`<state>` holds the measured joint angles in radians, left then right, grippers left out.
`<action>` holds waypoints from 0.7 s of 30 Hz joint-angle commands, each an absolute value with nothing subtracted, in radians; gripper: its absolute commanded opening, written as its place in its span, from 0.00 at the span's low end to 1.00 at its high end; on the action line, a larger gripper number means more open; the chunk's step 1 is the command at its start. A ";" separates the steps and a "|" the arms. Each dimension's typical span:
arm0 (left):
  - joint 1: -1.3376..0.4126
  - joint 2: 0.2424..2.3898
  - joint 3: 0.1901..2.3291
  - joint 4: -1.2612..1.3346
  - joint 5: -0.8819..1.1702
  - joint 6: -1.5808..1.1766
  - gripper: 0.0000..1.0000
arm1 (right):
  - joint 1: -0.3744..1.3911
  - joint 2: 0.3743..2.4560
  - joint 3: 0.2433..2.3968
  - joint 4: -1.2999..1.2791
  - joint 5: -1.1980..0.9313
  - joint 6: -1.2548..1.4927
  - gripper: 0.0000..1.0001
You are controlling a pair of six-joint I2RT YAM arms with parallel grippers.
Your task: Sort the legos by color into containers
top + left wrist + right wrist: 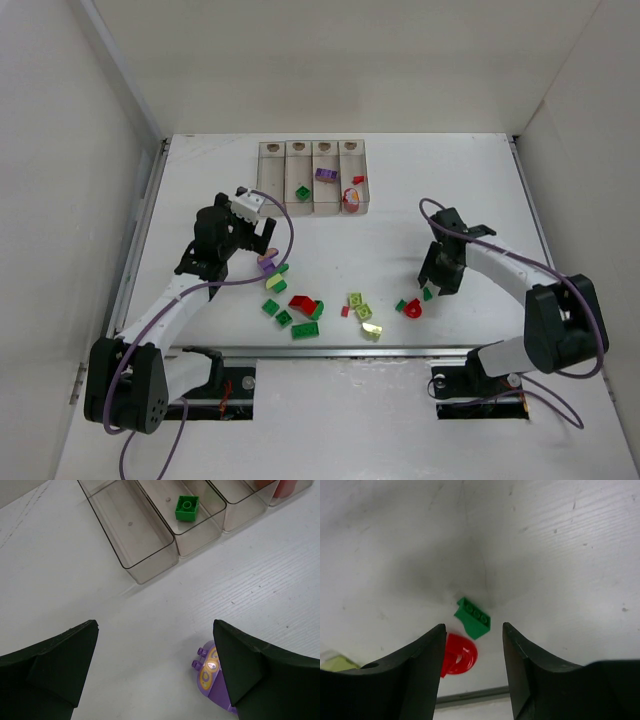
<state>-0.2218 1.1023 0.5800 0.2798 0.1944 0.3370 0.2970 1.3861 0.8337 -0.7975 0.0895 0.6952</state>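
Four joined clear containers (312, 175) stand at the back; the leftmost is empty, the others hold a green brick (302, 192), a purple brick (325, 174) and red pieces (353, 192). My left gripper (264, 248) is open and empty over the table. A purple rounded lego (211, 676) lies by its right finger (250, 665), with the containers (150, 562) ahead. My right gripper (436, 282) is open and empty. A dark green lego (473, 617) lies just ahead of its tips (473, 645), and a red rounded lego (460, 655) lies by the left finger (415, 665).
Several loose green, yellow-green and red legos (300, 308) lie scattered near the front of the table, between the arms. The table's metal front edge (330, 351) runs just in front of them. White walls (70, 180) enclose the table on three sides.
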 commanded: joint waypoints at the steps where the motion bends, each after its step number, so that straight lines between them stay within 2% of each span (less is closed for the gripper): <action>1: -0.225 1.071 0.569 0.313 0.209 0.322 0.98 | 0.282 1.443 0.813 -0.707 0.086 0.706 0.54; 5: -0.225 1.062 0.569 0.304 0.184 0.322 1.00 | 0.282 1.492 0.792 -0.684 0.077 0.684 0.53; 7: -0.225 1.062 0.569 0.304 0.175 0.322 1.00 | 0.282 1.493 0.792 -0.684 0.077 0.675 0.49; 8: -0.225 1.062 0.569 0.304 0.175 0.322 1.00 | 0.282 1.493 0.792 -0.684 0.077 0.675 0.41; 9: -0.225 1.062 0.569 0.304 0.166 0.322 1.00 | 0.282 1.482 0.792 -0.684 0.077 0.675 0.41; 10: -0.225 1.062 0.569 0.304 0.166 0.322 1.00 | 0.282 1.482 0.792 -0.684 0.077 0.675 0.28; 12: -0.225 1.062 0.569 0.304 0.166 0.322 1.00 | 0.282 1.482 0.801 -0.684 0.068 0.666 0.12; 13: -0.225 1.062 0.569 0.304 0.166 0.322 1.00 | 0.282 1.491 0.801 -0.684 0.055 0.657 0.00; 19: -0.225 1.062 0.569 0.304 0.166 0.322 1.00 | 0.282 1.477 0.902 -0.719 0.090 0.626 0.00; 21: -0.225 1.062 0.560 0.304 0.166 0.322 1.00 | 0.291 1.466 1.012 -0.738 0.100 0.598 0.00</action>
